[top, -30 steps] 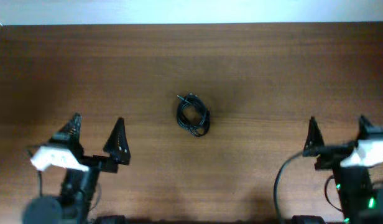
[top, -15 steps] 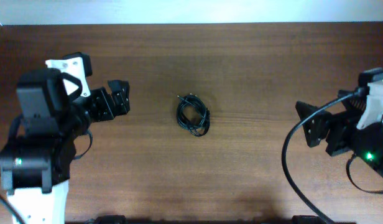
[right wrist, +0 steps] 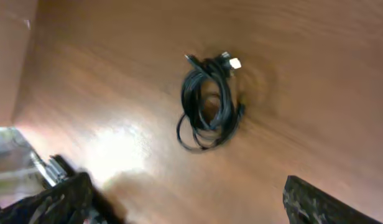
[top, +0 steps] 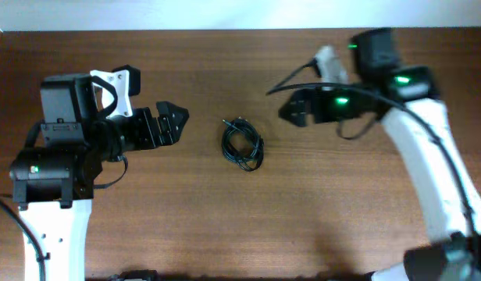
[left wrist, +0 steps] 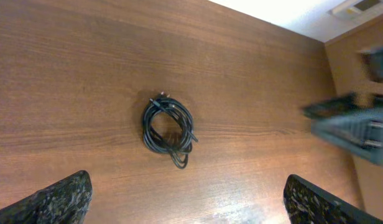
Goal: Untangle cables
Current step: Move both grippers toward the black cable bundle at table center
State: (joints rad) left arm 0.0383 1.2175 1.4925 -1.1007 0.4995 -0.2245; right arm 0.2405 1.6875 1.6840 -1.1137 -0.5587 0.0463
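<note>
Cables: small coil of thin black flexible cords [top: 253, 154] lies mid brown wooden surface [top: 240, 226], between both claws, touching neither
Left claw [top: 172, 123]: spread wide, holding nothing
Right claw [top: 291, 109]: spread wide, empty too
Handling: looks light, limp, likely to slide
Grip: I'd pinch an outer loop or the pale plug end [right wrist: 232, 63]

The brown wooden table [top: 240, 234] carries one coil of cables [top: 254, 154] (thin, black).

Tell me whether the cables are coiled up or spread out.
Coiled up. The cables lie in one small bundle of overlapping loops on the table, with the plug ends together at one edge.
</note>
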